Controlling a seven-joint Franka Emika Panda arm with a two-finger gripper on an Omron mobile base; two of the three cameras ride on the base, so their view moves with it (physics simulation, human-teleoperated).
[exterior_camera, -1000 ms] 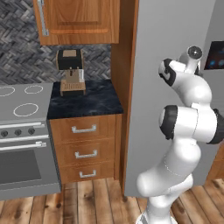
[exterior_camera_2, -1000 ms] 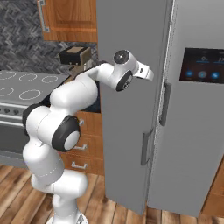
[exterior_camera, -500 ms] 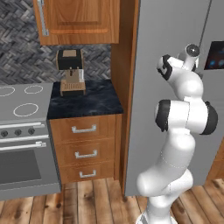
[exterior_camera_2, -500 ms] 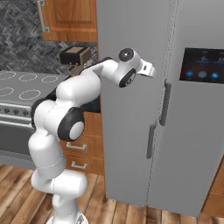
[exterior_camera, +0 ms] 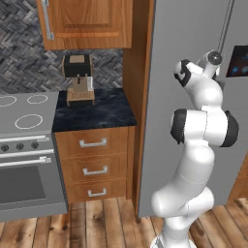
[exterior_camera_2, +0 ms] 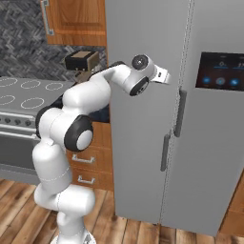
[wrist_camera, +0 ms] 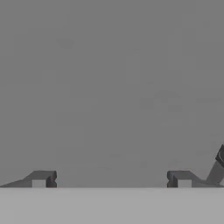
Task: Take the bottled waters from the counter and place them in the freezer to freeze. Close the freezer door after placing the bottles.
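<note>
The hand (wrist_camera: 111, 179) is wide open and holds nothing. Its two dark fingers (wrist_camera: 43, 178) point at the plain grey freezer door (exterior_camera_2: 138, 157), very close to it. The door is shut. Farther off, the black counter (exterior_camera: 99, 110) carries a coffee machine (exterior_camera: 78, 80). No bottles can be seen on it.
</note>
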